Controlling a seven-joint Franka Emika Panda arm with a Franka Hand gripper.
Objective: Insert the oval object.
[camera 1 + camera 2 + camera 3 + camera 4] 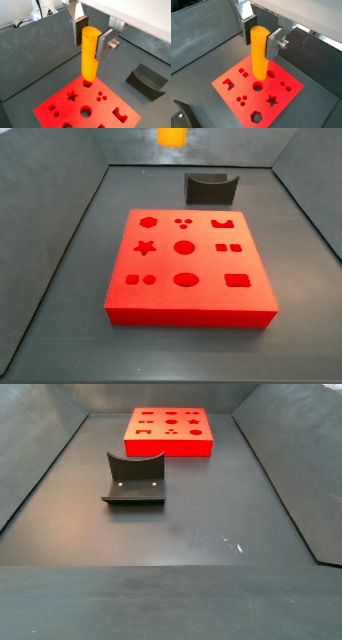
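My gripper is shut on the oval object, a smooth orange-yellow peg held upright by its upper end between the two fingers; both show again in a wrist view with the peg. The peg hangs above the red block, which has several shaped holes and also shows in a wrist view. In a side view only the peg's lower end shows at the upper edge, well above the red block. In a side view the block lies at the far end; the gripper is out of that view.
A dark grey notched holder stands on the floor beyond the red block; it also shows in a side view and in both wrist views. Grey sloping walls enclose the floor.
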